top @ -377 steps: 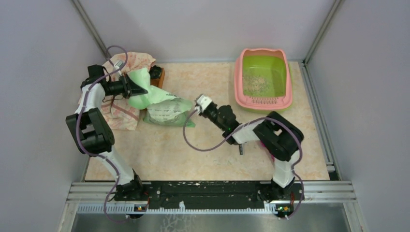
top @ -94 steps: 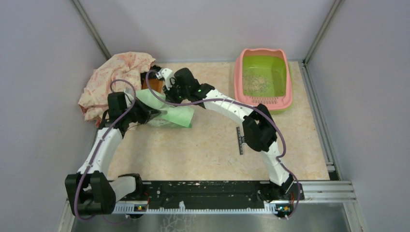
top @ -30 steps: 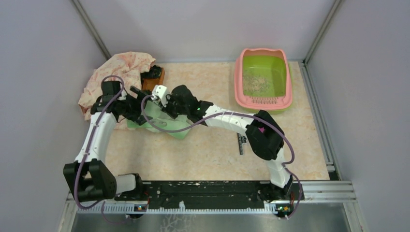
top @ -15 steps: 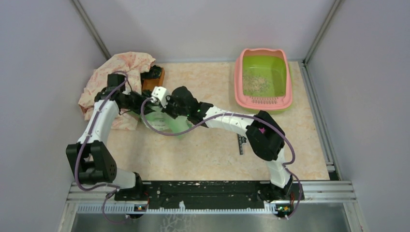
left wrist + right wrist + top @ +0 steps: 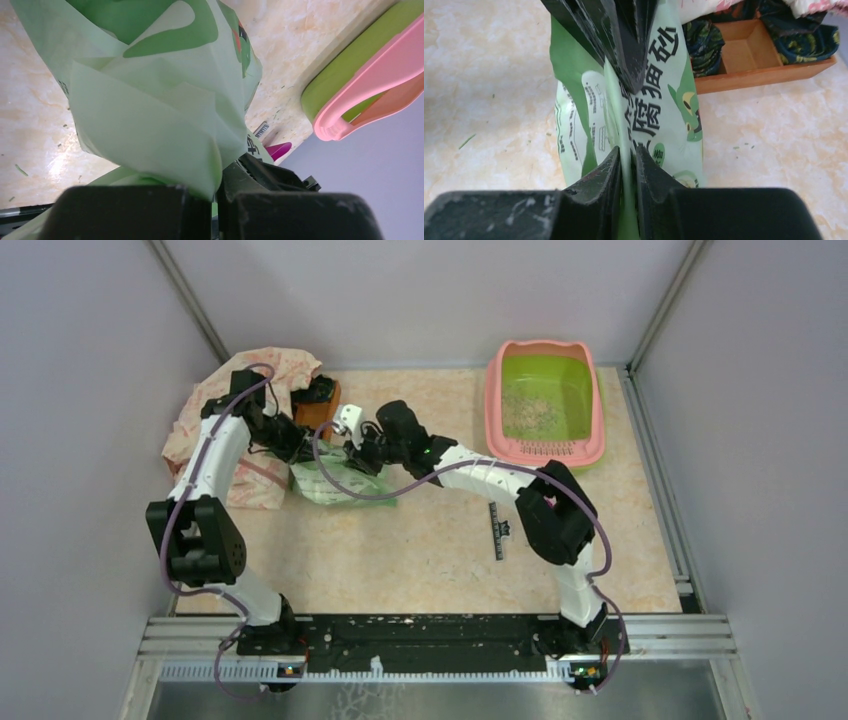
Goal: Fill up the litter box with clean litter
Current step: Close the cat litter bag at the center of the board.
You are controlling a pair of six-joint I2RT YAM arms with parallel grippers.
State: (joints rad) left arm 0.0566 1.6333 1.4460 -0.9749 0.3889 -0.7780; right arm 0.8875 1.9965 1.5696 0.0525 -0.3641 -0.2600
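The litter box [image 5: 492, 410], pink-rimmed with a lime-green basin, stands at the back right with a thin patch of clean litter [image 5: 528, 412] on its floor. Its rim also shows in the left wrist view, litter box [image 5: 370, 75]. A light green printed bag [image 5: 335, 483] stands at the left, next to the wooden tray. My left gripper [image 5: 300, 450] is shut on the bag's top fold [image 5: 150, 100]. My right gripper [image 5: 358, 455] pinches another fold of the bag [image 5: 664, 125] between nearly closed fingers [image 5: 606, 170], facing the left gripper's fingers [image 5: 624, 45].
A small brown wooden tray [image 5: 318, 408] with dark cloth items [image 5: 704, 40] sits just behind the bag. A pink floral cloth [image 5: 235, 415] lies at the back left. A black ruler strip [image 5: 497, 530] lies mid-table. A magenta scoop tip [image 5: 277, 149] shows beyond the bag.
My left gripper has closed on the bag's top fold. My right arm has shifted left toward the left gripper. The right gripper's fingers are still nearly closed.
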